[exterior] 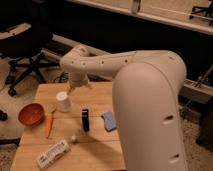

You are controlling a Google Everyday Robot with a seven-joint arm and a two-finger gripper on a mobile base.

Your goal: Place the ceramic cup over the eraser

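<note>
The white ceramic cup (63, 101) stands upside down or upright, I cannot tell which, on the left part of the wooden table (95, 147). The black eraser (85, 120) stands upright near the table's middle, to the right of and nearer than the cup. My white arm reaches in from the right over the far side of the table. The gripper (75, 87) hangs at its end, just above and behind the cup, slightly to its right. It holds nothing that I can see.
An orange-red bowl (31, 114) sits at the left edge, with an orange carrot (48, 125) beside it. A blue folded pad (109, 121) lies right of the eraser. A white bottle (52, 153) and a small white ball (73, 138) lie at the front. An office chair (20, 40) stands behind, left.
</note>
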